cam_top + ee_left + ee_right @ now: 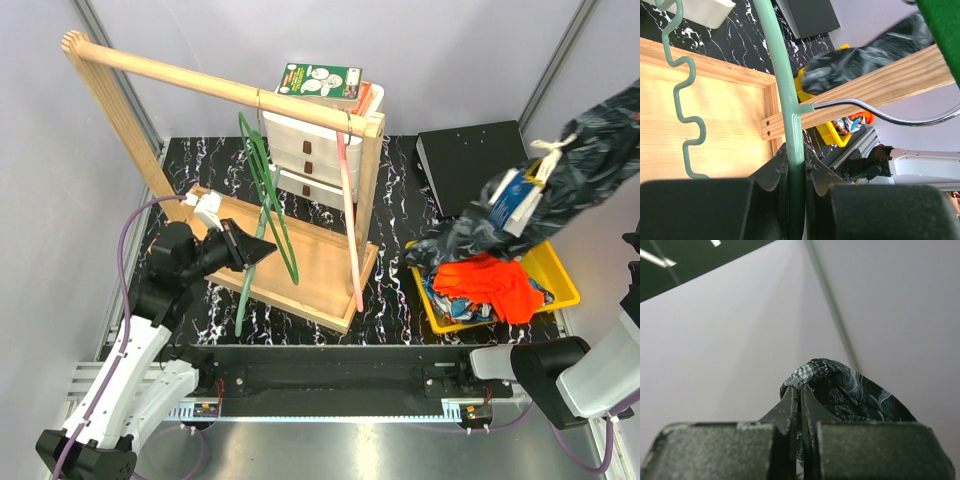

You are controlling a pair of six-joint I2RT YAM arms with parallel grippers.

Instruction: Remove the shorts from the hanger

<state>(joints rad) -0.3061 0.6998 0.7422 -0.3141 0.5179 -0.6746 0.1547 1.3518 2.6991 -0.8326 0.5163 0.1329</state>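
Our left gripper (796, 162) clamps the pale green hanger (781, 85). Our right gripper (800, 392) pinches the dark patterned shorts (590, 160); we cannot read their tag (515, 200).

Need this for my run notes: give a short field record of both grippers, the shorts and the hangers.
left gripper: shut on the pale green hanger
right gripper: shut on the dark patterned shorts, held up, lower end trailing at the yellow bin
orange shorts: in the bin
wooden rack: dark green hanger and pink hanger, both bare
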